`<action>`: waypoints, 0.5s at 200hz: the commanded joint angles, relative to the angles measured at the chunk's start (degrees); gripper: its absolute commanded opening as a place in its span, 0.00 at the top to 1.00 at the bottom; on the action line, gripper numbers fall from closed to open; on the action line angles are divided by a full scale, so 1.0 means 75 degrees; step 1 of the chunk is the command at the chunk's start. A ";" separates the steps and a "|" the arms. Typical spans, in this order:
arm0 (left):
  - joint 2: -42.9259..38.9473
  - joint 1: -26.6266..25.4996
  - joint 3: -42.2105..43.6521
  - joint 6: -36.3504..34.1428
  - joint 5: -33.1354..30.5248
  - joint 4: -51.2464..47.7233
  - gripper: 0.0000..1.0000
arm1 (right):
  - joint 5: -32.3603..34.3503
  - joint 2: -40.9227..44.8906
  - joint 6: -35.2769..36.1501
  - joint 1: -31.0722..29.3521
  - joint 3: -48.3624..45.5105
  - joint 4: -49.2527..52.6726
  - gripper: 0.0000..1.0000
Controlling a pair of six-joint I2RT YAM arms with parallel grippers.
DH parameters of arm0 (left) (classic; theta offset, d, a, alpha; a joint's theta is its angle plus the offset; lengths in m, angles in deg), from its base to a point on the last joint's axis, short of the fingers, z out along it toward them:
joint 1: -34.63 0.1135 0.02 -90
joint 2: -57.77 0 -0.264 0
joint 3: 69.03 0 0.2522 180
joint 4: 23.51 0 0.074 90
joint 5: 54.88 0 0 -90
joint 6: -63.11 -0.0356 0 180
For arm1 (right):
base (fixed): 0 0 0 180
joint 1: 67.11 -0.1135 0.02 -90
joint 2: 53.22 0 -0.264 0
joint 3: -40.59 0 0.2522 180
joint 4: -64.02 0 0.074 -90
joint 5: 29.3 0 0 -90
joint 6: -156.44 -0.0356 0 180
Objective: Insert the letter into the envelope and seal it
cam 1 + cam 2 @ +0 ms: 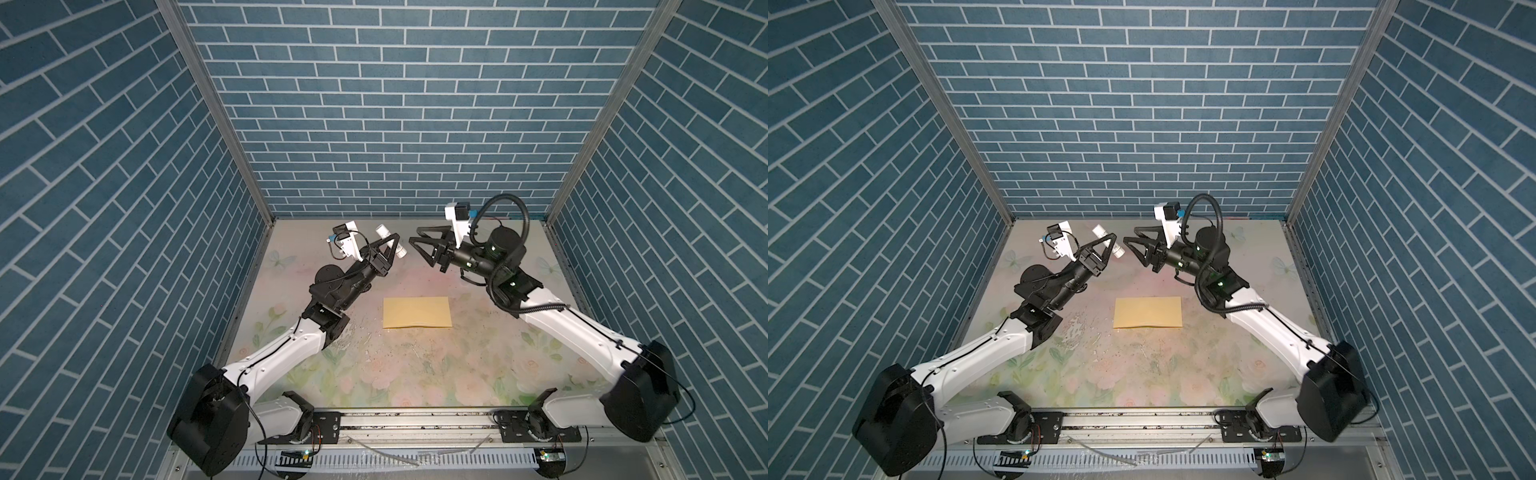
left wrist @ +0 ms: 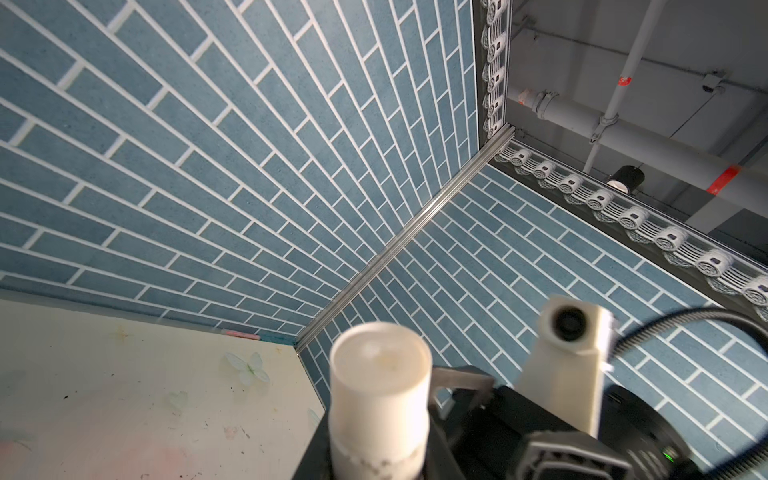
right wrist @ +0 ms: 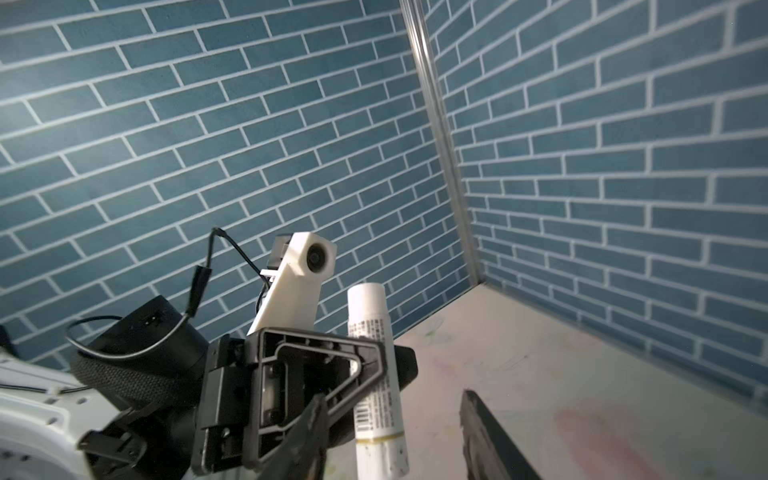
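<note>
So the left pincer (image 1: 392, 243) is clamping the white glue stick (image 1: 380, 230) up in the air, while the right pincer (image 1: 414, 235) is hanging spread wide, holding nothing. The envelope (image 1: 417, 312) is lying flat mid tabletop (image 1: 415, 365), flap seemingly folded down.

envelope (image 1: 417, 312): yellow-tan paper, matt, smooth; faint fold line near 6 o'clock edge.
glue stick (image 3: 376, 374): white plastic tube, smooth, slight sheen; printed label, dark specks on one end.
table (image 1: 415, 374): pale floral print surface, smooth, low sheen; scuffs and dark grit at 7 o'clock of envelope.
walls (image 1: 395, 124): blue brick-pattern covering, matt, fine grain.
corner post (image 1: 221, 116): bare ribbed metal, satin.
arm link (image 1: 282, 345): white plastic shell, glossy; joints black plastic, matt.
cable sleeve (image 1: 505, 196): black corrugated plastic, matt.
</note>
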 commanded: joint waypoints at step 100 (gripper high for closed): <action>-0.0086 -0.0030 -0.0039 0.0007 -0.0158 -0.0076 1.00 | 0.4014 -0.0466 0.4960 -0.1859 -0.0587 -0.0604 0.49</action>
